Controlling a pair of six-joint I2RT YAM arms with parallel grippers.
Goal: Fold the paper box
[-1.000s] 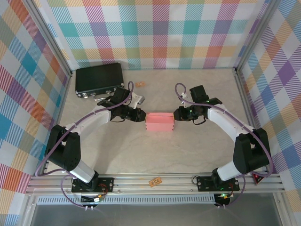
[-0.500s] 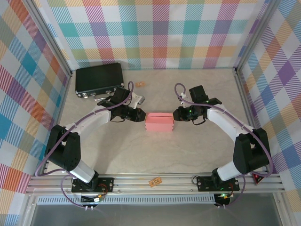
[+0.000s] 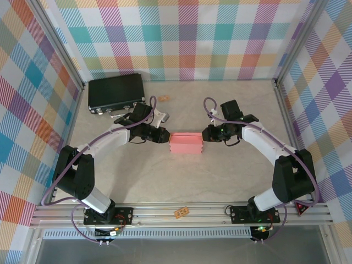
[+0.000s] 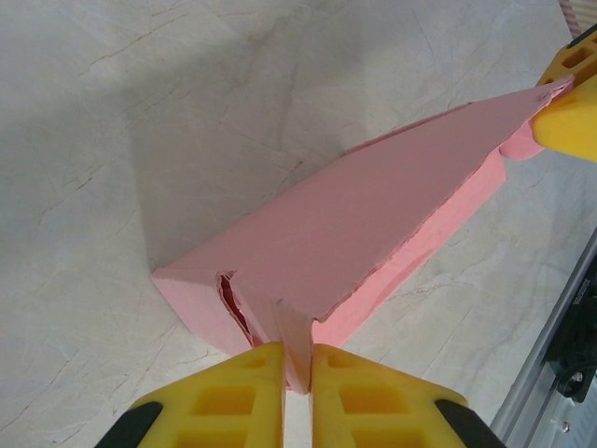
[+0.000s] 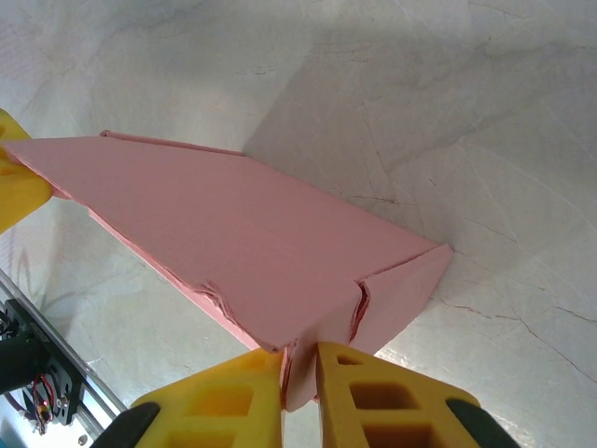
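Both arms bow outward and reach inward, the left gripper (image 4: pixel 298 362) and right gripper (image 5: pixel 299 364) facing each other, each one's jaws pinched on an end of the salmon-pink thin card box (image 3: pixel 186 143), wrists seemingly level.

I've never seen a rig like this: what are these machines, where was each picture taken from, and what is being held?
Two robot arms are bolted at the near edge of a table. The wide picture comes from a camera above and behind them. Each close-up comes from a camera on one wrist; the yellow blocks at its bottom are that arm's own fingers. On the table sit a black case, far left, and a pink paper box, in the middle. The left fingers pinch a flap at one end, the right fingers a flap at the other.
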